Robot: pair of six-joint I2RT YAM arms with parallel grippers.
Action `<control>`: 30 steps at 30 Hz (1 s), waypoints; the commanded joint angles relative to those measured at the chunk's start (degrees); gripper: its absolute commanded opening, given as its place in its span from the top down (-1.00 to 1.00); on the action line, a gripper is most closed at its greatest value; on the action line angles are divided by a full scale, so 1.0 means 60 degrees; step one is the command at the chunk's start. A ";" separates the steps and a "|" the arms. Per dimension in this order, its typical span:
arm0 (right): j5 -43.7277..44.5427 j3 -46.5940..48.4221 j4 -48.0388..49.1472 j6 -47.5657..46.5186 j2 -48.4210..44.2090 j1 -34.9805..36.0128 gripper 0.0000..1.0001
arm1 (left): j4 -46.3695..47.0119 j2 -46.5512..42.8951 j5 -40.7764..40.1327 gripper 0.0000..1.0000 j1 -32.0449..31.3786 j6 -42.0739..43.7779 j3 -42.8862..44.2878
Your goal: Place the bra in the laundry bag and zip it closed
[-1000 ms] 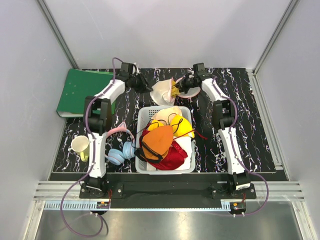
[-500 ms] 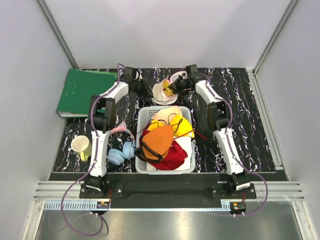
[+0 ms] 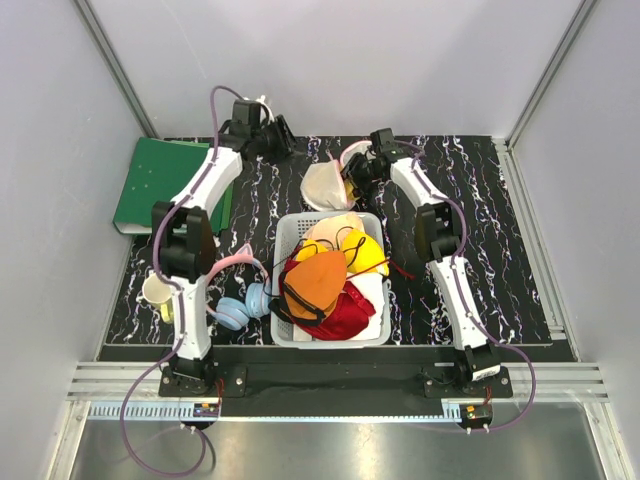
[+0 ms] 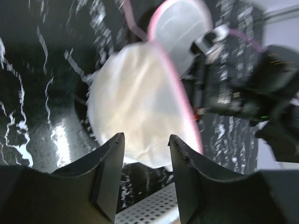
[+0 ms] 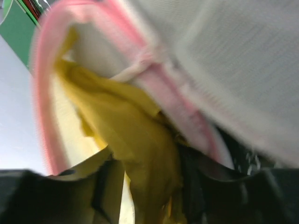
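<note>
The laundry bag [image 3: 322,186] lies on the dark table behind the basket, a white mesh pouch [image 4: 135,102] with a pink zipper rim [image 5: 42,93]. The yellow bra [image 5: 135,135] sits bunched inside its mouth, seen close in the right wrist view. My right gripper [image 3: 352,172] is at the bag's right side. Its jaws [image 5: 148,163] stand apart with the yellow fabric lying loosely between them. My left gripper [image 3: 275,135] hovers to the back left of the bag, clear of it. It [image 4: 145,139] is open with nothing between its fingers.
A grey-white basket [image 3: 378,322] in front of the bag holds an orange bra [image 3: 315,280], a yellow bra with black straps [image 3: 362,250] and a red garment [image 3: 345,315]. A green folder [image 3: 165,185], a mug [image 3: 158,290] and blue headphones [image 3: 240,305] lie to the left.
My left gripper has let go of the bag, opened and moved up. The right gripper's jaws have parted at the bag's mouth. The bag has sunk onto the table.
</note>
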 commanded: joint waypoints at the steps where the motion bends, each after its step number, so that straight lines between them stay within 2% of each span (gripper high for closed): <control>1: 0.1091 0.0591 -0.1070 -0.0914 -0.1433 0.0083 -0.17 | 0.1043 -0.1125 -0.0735 0.04 -0.0225 -0.0260 -0.0290; 4: 0.1588 0.0650 -0.1757 -0.1337 -0.1814 0.0009 -0.39 | 0.1234 -0.1272 -0.0780 0.04 -0.0284 -0.0584 -0.0627; 5: 0.1764 0.0636 -0.1920 -0.1470 -0.1932 -0.0020 -0.64 | 0.1322 -0.1302 -0.0795 0.04 -0.0299 -0.0614 -0.0657; 9: 0.2832 0.0606 -0.2420 -0.2071 -0.2401 -0.0443 -0.78 | 0.1469 -0.1200 -0.0576 0.03 -0.0459 -0.0643 -0.0322; 11: 0.3185 0.0679 -0.2449 -0.2436 -0.2592 -0.0576 -0.95 | 0.1556 -0.0980 -0.0415 0.03 -0.0650 -0.0643 -0.0131; 14: 0.4019 0.0724 -0.2522 -0.2963 -0.2665 -0.0913 -0.99 | 0.1586 -0.0732 -0.0486 0.05 -0.1074 -0.0497 0.0265; 16: 0.4723 0.0738 -0.2479 -0.3678 -0.2593 -0.1059 -0.99 | 0.1615 -0.0643 -0.0531 0.11 -0.1337 -0.0541 0.0411; 20: 0.5558 0.0942 -0.2376 -0.4400 -0.2125 -0.1177 -0.81 | 0.1689 -0.0380 -0.0808 0.18 -0.1792 -0.0556 0.0587; 27: 0.5033 0.1105 -0.1207 -0.4840 -0.1216 -0.1221 -0.64 | 0.1864 0.0162 -0.1059 0.31 -0.2262 -0.0936 0.0749; 30: 0.5003 0.0929 -0.0810 -0.4680 -0.0982 -0.1236 -0.41 | 0.1894 0.0309 -0.1205 0.34 -0.2320 -0.0951 0.0983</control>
